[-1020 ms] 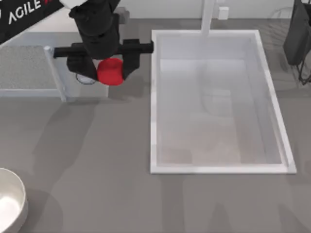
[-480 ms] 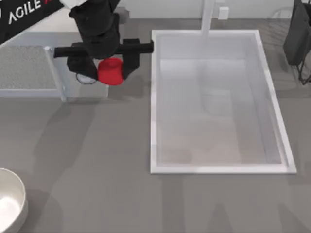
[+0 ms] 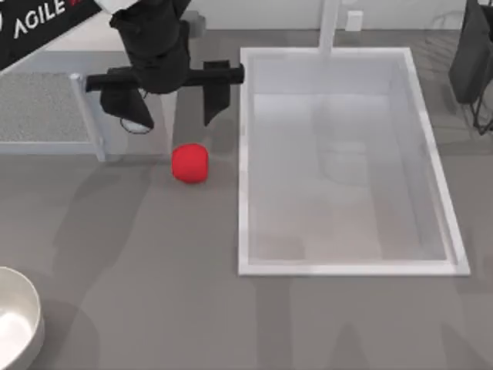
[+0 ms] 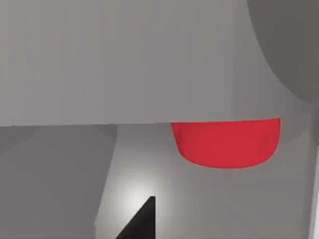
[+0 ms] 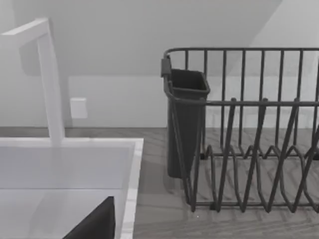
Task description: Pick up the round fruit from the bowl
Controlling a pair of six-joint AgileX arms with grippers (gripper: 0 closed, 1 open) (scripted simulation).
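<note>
Smooth red round fruit on counter (L gripper open).

The round fruit looks smooth and matt, an even bright red with no shine, and the left wrist view shows the same flat red skin. The table is a matt grey surface, faintly streaked. The bowl has a smooth, softly glossy white finish (ceramic-like). The sink basin is smooth white with a pale sheen. The left gripper looks like matt black plastic. The dish rack is thin dark wire, metal-like, holding a matt dark cup.
</note>
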